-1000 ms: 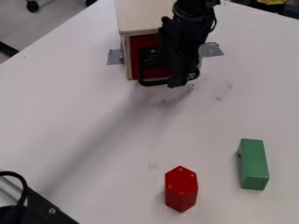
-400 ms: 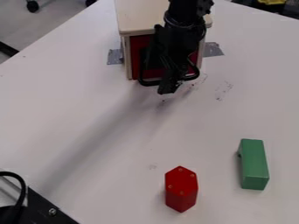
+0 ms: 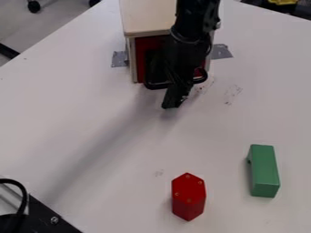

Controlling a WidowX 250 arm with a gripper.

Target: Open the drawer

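One fixed camera looks down at a slant across the tabletop (image 3: pixel 103 136).

You can pass over the white table (image 3: pixel 79 123) between the wooden cabinet (image 3: pixel 146 18) with its protruding black handle (image 3: pixel 156 86) and the two obstacles beyond, a red hexagonal block (image 3: pixel 188 198) and a green block (image 3: pixel 264 168).

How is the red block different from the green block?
The red block has a six-sided top, but the green block is long and rectangular. The red block has small round dots on its top; the green block's top is plain. The red block is nearer the bottom of the picture, while the green block sits further right and higher up. Both lie on the white table, away from the drawer box.
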